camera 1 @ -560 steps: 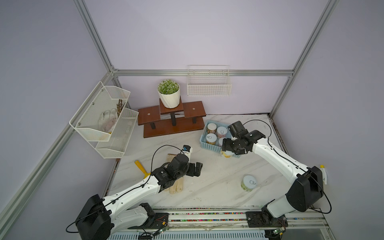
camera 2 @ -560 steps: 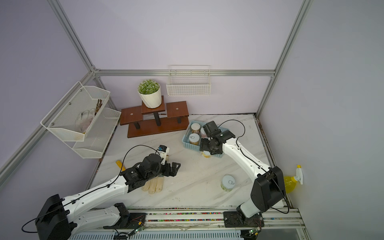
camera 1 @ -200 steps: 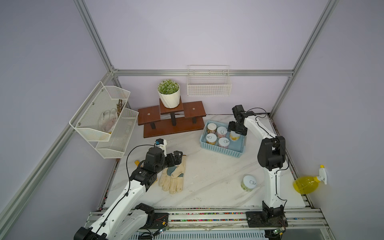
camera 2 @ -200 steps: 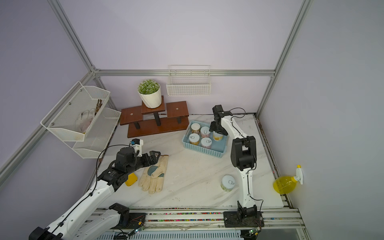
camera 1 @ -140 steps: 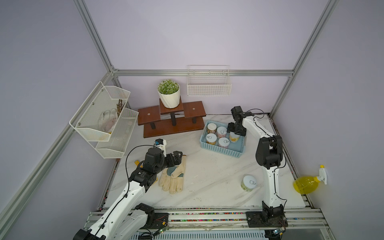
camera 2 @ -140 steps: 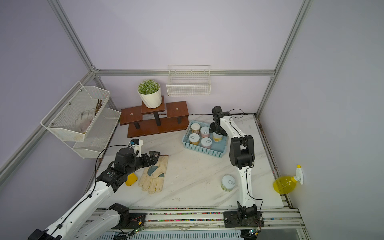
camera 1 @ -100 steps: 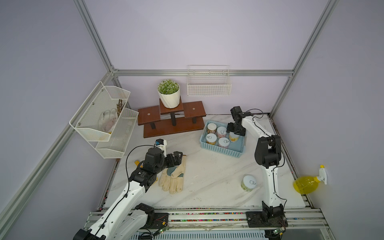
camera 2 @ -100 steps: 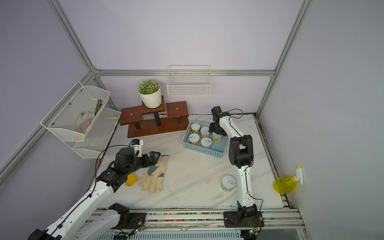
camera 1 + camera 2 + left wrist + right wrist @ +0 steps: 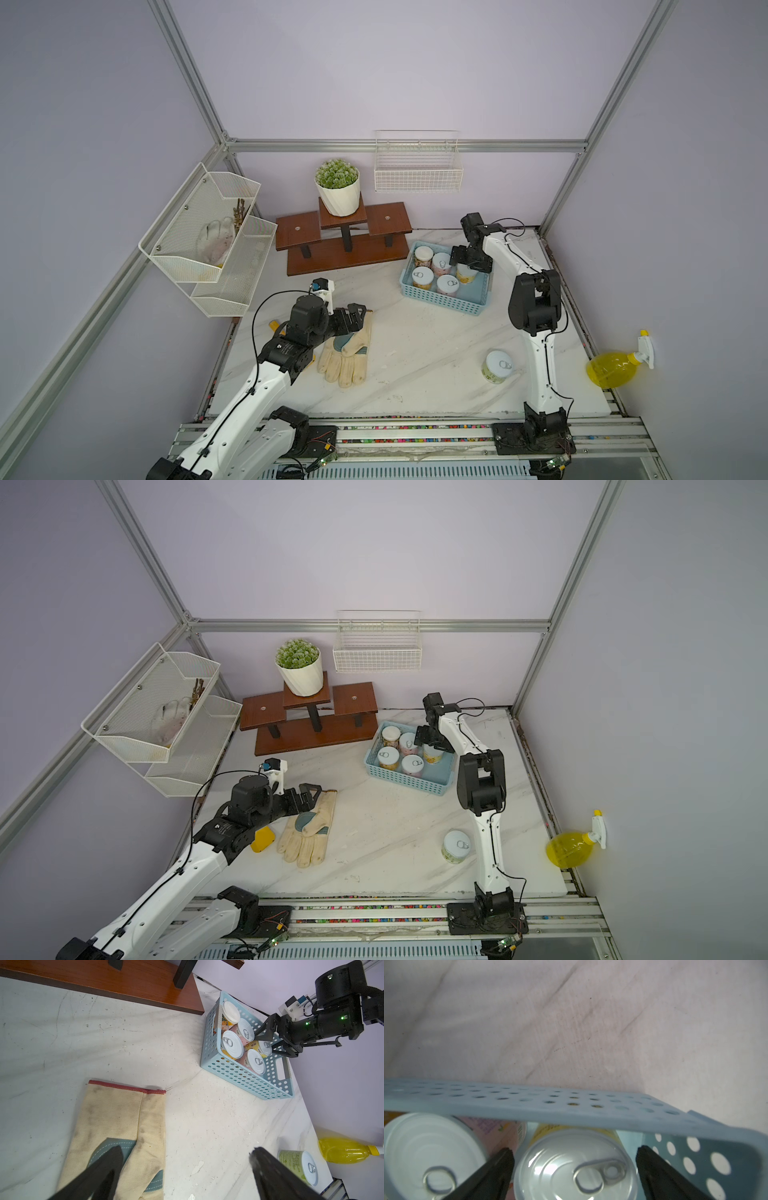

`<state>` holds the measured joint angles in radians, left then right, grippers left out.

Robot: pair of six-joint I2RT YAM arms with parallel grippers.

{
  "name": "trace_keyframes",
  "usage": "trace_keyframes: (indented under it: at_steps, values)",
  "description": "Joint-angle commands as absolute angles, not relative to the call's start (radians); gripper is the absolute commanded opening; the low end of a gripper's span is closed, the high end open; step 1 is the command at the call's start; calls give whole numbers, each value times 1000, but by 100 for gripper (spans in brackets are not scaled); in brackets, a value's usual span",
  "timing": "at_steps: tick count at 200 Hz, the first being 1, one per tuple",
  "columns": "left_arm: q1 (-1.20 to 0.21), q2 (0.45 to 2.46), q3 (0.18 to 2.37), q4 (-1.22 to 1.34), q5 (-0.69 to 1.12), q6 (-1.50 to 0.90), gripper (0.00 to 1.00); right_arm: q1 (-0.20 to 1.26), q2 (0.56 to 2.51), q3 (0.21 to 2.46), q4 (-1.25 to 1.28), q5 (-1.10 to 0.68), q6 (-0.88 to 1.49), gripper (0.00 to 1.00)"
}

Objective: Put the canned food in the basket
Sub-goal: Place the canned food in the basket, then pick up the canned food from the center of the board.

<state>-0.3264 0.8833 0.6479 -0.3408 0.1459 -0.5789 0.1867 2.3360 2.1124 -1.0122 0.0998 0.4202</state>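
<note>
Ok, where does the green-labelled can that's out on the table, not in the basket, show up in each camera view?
In a top view: the green-labelled can stands on the table near the front, beside the right arm.
In a top view: the can is nearer the front than the blue basket.
Left wrist: beside the yellow spray bottle.
Right wrist: not in it.
Shared landmark: the blue basket, in all four.

Light: soft, even, somewhat dim in both top views.
Shadows: faint ones were cast on the table (image 9: 415, 353).
Glare: a pale sheen was seen on a can lid (image 9: 566, 1169).
Focus: the right wrist view was blurred, the basket (image 9: 550, 1103) wall smeared.
Edges: the left wrist view was stretched.
</note>
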Motion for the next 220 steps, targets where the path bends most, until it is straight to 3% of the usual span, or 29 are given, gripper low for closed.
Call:
trace_keyframes:
  at_steps: [1,60,95,125,181,220]
  values:
    - [-320,868,652,-344,153,-548,100,185,2343,2146,-1029,98,416,99]
    - [-383,895,666,-341,134,-546,100,184,2196,2089,-1054,78,417,99]
    - [-539,966,710,-309,70,-526,100,192,1940,1722,-903,19,437,99]
    - [-628,1067,722,-187,119,-537,100,197,1693,1428,-832,19,469,99]
    - [-697,1301,815,-5,221,-583,100,198,1270,1055,-886,140,604,92]
    - [-709,1390,868,51,252,-602,100,213,1019,815,-897,135,773,97]
